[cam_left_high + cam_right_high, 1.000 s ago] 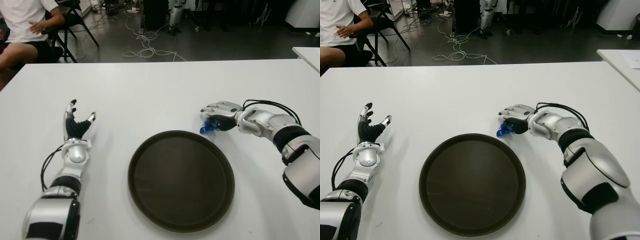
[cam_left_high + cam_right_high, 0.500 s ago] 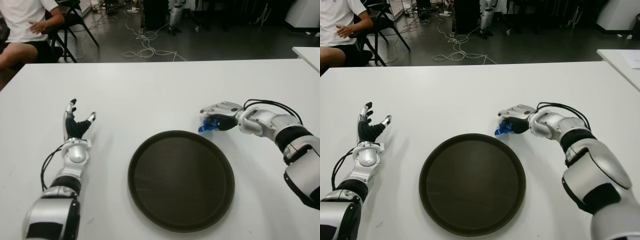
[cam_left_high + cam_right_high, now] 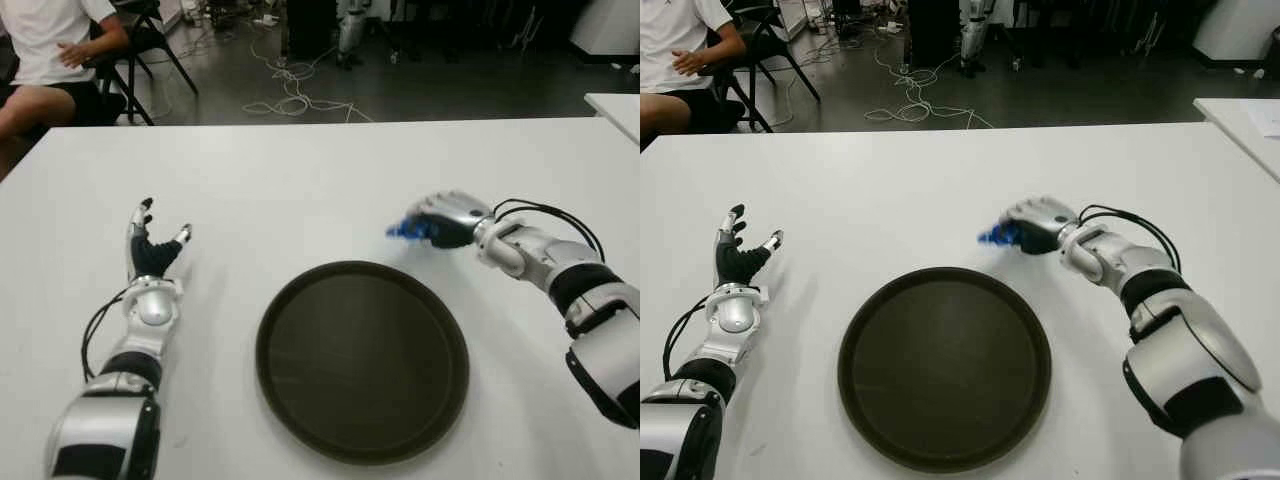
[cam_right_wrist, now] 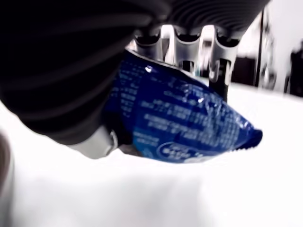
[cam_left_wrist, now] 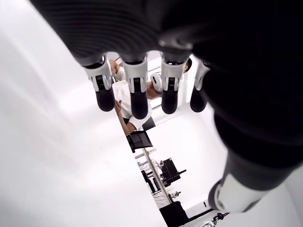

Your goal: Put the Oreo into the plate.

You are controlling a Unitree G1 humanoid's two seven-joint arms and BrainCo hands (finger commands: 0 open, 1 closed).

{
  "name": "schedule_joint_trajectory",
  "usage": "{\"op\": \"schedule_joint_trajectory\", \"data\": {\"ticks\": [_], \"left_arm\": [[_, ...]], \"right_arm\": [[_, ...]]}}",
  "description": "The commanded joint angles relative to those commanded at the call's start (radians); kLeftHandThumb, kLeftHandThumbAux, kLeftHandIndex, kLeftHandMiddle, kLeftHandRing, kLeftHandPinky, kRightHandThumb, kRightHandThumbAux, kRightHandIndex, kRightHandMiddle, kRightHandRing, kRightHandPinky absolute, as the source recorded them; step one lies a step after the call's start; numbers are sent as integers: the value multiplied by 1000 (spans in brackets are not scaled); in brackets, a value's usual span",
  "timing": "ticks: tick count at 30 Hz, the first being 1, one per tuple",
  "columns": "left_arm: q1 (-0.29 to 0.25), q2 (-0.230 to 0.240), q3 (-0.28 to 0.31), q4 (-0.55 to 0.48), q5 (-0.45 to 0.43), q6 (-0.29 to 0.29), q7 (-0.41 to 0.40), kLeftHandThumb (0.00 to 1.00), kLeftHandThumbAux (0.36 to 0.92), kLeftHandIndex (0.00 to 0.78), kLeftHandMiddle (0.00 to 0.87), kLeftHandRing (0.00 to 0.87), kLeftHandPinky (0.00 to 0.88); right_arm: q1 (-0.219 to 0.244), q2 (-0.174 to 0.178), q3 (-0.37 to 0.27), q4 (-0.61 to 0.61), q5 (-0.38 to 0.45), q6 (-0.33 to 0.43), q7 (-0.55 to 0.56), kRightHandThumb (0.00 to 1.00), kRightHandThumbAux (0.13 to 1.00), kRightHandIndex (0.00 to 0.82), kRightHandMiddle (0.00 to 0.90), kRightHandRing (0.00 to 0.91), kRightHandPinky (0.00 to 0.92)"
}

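Observation:
A small blue Oreo packet (image 3: 404, 230) (image 4: 184, 123) is clasped in my right hand (image 3: 440, 220), whose fingers curl over it. Hand and packet hang a little above the white table (image 3: 300, 180), just beyond the far right rim of the plate (image 3: 362, 358), a round dark brown tray with nothing on it. One end of the packet pokes out past the fingers toward my left. My left hand (image 3: 152, 250) shows to the left of the plate with its fingers spread and nothing in it.
A person in a white shirt (image 3: 45, 45) sits on a chair at the far left beyond the table. Cables (image 3: 290, 95) lie on the floor behind. Another white table's corner (image 3: 615, 105) shows at the far right.
My right hand has risen off the table with the Oreo packet and turned, moving slightly farther from me. The left hand has stayed still.

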Motion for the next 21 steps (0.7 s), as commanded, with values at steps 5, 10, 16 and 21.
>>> {"op": "schedule_joint_trajectory", "data": {"ticks": [5,10,16,21], "left_arm": [[0,-2,3,2,-4,0,-1,0,758,64,108,85,55],[0,-1,4,3,-3,4,-1,0,756,67,116,92,58],[1,-1,6,4,-7,-2,-11,0,753,63,105,81,60],[1,-1,9,6,-12,-2,-19,0,746,64,111,90,67]], "right_arm": [[33,41,-99,-58,125,20,60,700,721,438,786,795,791],[67,93,-196,-107,243,67,92,702,719,439,806,819,815],[57,145,-292,-87,345,71,102,703,718,441,826,840,837],[63,182,-360,-87,424,7,126,704,717,441,836,848,845]]}}
